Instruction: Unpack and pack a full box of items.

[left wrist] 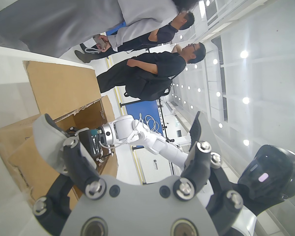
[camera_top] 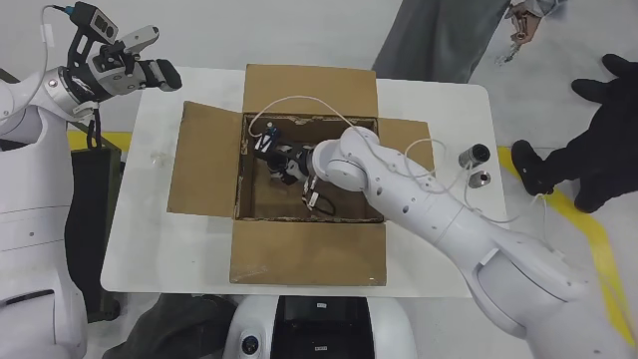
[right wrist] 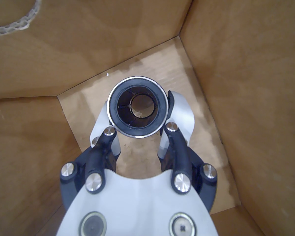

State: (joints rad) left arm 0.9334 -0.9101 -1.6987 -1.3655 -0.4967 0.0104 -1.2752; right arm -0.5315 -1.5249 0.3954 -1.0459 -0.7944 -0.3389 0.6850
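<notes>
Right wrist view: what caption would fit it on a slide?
Right gripper clasps a hollow metal cylinder, seen end-on, inside the cardboard box.

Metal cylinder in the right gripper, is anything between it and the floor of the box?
Nothing visible stands in the way. The right gripper grips the metal cylinder inside the cardboard box, and the floor beneath and around the cylinder is bare cardboard.
</notes>
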